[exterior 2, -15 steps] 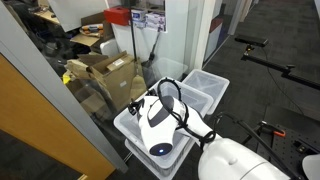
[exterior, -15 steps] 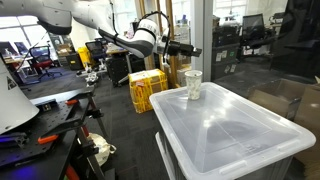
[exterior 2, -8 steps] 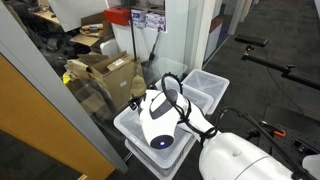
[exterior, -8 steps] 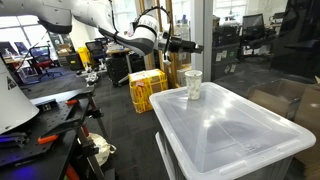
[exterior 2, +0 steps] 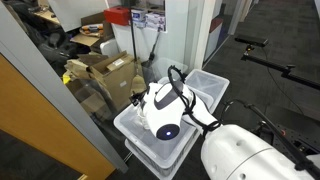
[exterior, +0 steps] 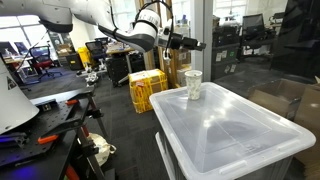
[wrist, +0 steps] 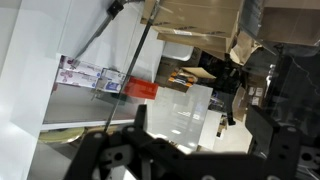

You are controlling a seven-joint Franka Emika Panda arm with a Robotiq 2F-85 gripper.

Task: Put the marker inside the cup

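The marker cannot be picked out for sure. A thin dark shape juts from the gripper [exterior: 196, 45] toward the right, which may be only the fingers. A dark streak on the cup [exterior: 193, 85] may be no more than print. The cup stands upright at the far left corner of the bin lid [exterior: 235, 130], near its edge. The gripper hangs well above the cup, a little to its left, pointing sideways rather than down. The jaws stand fully open and hold nothing. The wrist view shows only dark fingers [wrist: 118, 158] against the room, with neither cup nor marker in sight. In an exterior view the arm [exterior 2: 158, 108] hides the cup.

If the marker were in hand, the risks would be plain. Lying level, it would likely bridge the rim or bounce off unless the wrist turned it tip-down. The cup looks light and narrow, so a touch from a finger or the marker could tip it or push it off the lid's edge. With the wrist camera aimed away, lining up over the mouth rests on guesswork, and a drop from this height may miss.
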